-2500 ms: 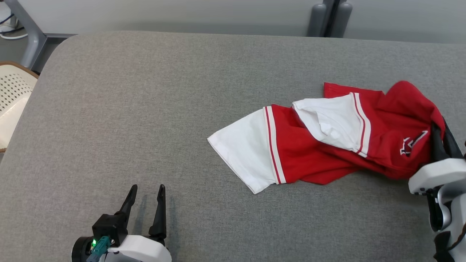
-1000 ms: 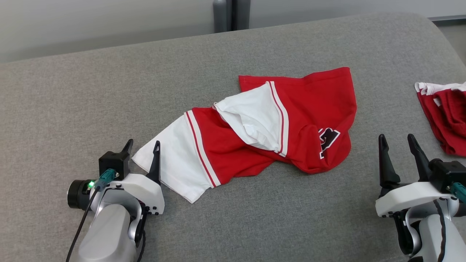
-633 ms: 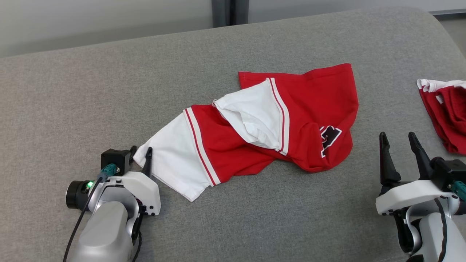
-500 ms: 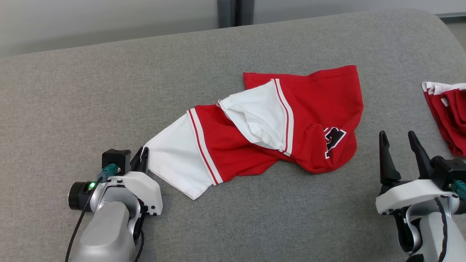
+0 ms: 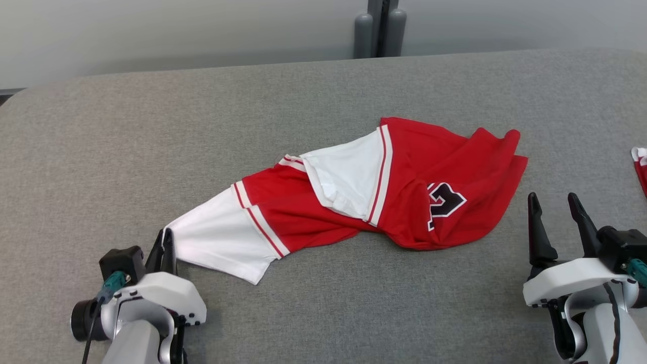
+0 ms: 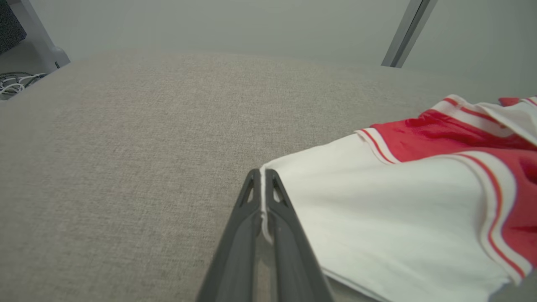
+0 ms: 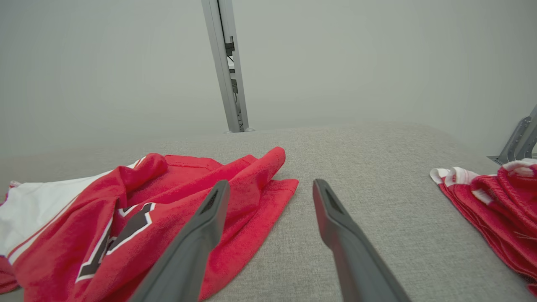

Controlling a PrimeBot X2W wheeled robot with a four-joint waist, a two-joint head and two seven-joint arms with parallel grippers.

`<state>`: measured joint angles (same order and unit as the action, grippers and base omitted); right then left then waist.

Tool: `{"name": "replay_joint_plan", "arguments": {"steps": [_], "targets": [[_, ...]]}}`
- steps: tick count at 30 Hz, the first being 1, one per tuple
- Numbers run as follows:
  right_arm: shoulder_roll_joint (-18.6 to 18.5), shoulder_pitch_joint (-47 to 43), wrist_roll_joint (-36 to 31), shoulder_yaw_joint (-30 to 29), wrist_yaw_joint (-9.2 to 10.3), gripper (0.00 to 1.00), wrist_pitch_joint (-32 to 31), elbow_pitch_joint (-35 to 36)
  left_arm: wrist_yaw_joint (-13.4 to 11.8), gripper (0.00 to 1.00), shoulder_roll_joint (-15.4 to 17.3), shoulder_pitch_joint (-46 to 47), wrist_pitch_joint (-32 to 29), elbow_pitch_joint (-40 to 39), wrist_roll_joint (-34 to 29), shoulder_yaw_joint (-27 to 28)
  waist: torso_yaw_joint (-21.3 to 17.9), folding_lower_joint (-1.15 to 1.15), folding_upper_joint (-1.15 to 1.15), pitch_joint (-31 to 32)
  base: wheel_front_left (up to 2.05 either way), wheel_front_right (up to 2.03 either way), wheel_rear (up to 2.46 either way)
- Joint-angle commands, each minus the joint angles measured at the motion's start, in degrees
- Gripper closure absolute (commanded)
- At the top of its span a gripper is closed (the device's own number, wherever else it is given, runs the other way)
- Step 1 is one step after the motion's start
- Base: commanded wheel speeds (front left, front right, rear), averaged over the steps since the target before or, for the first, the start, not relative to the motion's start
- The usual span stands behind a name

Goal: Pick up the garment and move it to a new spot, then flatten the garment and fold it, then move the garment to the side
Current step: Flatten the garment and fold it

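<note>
Status: left gripper [image 5: 165, 237] clamped on garment [image 5: 404, 202] corner

The garment lies crumpled at mid-table [image 5: 126, 131], its near-left white corner pinched between the closed fingers. The right gripper [image 5: 554, 199] sits just right of the garment, fingers apart, holding nothing

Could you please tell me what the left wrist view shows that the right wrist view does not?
Left wrist, not right: the left gripper shut on the white sleeve at its hem corner. Right wrist, not left: the open right gripper, the black emblem, a second red garment. Both: the red-and-white shirt on the grey table.
</note>
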<state>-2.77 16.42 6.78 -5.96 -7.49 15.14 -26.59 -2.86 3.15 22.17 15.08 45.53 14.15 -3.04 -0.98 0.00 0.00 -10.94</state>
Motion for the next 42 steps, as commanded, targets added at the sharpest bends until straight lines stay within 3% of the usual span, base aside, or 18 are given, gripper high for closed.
{"name": "replay_joint_plan", "arguments": {"steps": [1, 10, 19, 20, 21, 22, 32, 37, 42], "targets": [[-0.3, -0.6, 0.1, 0.1, 0.0, 0.0, 0.0, -0.1, -0.6, 1.0, 0.4, -1.4, 0.1, -1.1, 0.1, 1.1, 1.2, 0.0, 0.0, 1.0, 0.0, 0.0, 0.0], [-0.3, -1.7, 0.7, 1.1, 0.0, 0.0, 0.0, -0.9, -1.2, 1.0, 0.1, -9.8, 0.1, -4.5, -0.2, 4.5, 3.9, 0.0, 0.0, 3.3, 0.0, 0.0, 0.0], [-0.3, -2.3, 1.1, 4.9, 0.0, 0.0, 0.0, -0.9, -1.3, 1.0, -0.1, -13.7, 0.1, -6.8, -0.4, 2.9, 6.6, 0.0, 0.0, 3.9, 0.0, 0.0, 0.0], [-0.3, -2.2, 1.3, 6.0, 0.0, 0.0, 0.0, -0.9, -1.5, 0.91, -0.1, -13.9, 0.1, -7.1, -0.1, 2.1, 6.9, 0.0, 0.0, 3.8, 0.0, 0.0, 0.0], [-0.3, -2.0, 1.4, 7.1, 0.0, 0.0, 0.0, -0.8, -1.5, 0.5, -0.1, -14.1, 0.1, -7.4, 0.2, 1.3, 7.3, 0.0, 0.0, 3.6, 0.0, 0.0, 0.0], [-0.3, -1.7, 1.4, 8.4, 0.0, 0.0, 0.0, -0.8, -1.6, 0.0, -0.1, -14.3, 0.1, -7.5, 0.7, 0.4, 7.6, 0.0, 0.0, 3.5, 0.0, 0.0, 0.0], [-0.3, 0.8, 2.6, 24.2, 0.0, 0.0, 0.0, -1.5, -3.3, 0.0, -0.1, -13.4, 0.1, -10.8, 3.7, -6.6, 11.1, 0.0, 0.0, 1.7, 0.0, 0.0, 0.0], [-0.4, -0.3, 1.8, 27.5, 0.0, 0.0, 0.0, -3.7, -3.8, 0.0, -0.1, -13.7, 0.1, -12.1, 4.5, -7.8, 11.6, 0.0, 0.0, 1.5, 0.0, 0.0, 0.0], [-0.5, -0.8, 0.0, 27.4, 0.0, 0.0, 0.0, -5.9, -4.0, 0.0, -0.1, -14.1, 0.1, -12.6, 4.8, -8.0, 11.4, 0.0, 0.0, 1.4, 0.0, 0.0, 0.0]]}}
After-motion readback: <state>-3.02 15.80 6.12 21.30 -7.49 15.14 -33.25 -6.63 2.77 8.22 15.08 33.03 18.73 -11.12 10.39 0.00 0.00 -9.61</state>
